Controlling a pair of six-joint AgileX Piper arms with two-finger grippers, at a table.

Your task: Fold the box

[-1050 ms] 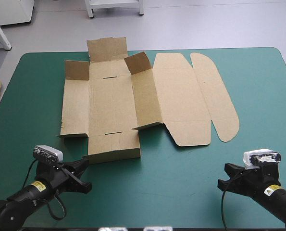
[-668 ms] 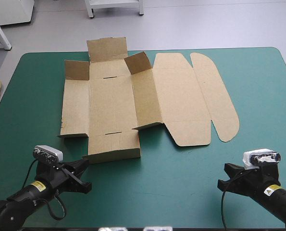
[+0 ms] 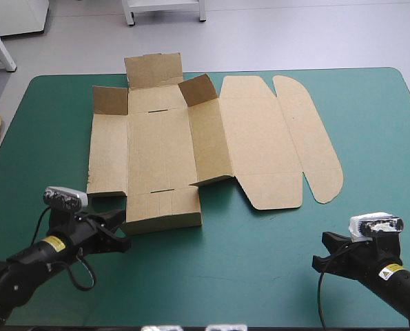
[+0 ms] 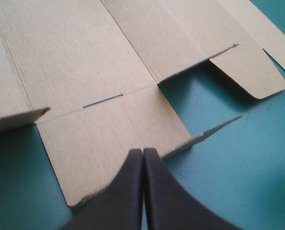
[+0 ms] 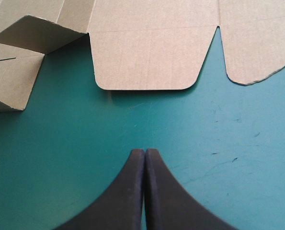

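High view: our left gripper has edged up to the near flap of the brown box lying mostly flat mid-table; left wrist view: fingers together, on the way, we judge, to the box's left side flap; right wrist view: right gripper together, idle short of it.

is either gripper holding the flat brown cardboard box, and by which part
Nothing held: left gripper and right gripper are both shut and empty, neither gripping the brown box.

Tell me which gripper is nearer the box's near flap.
Left. The left gripper, shut, is at the near flap; the right gripper, shut, sits back over the teal-green cover, clear of the box.
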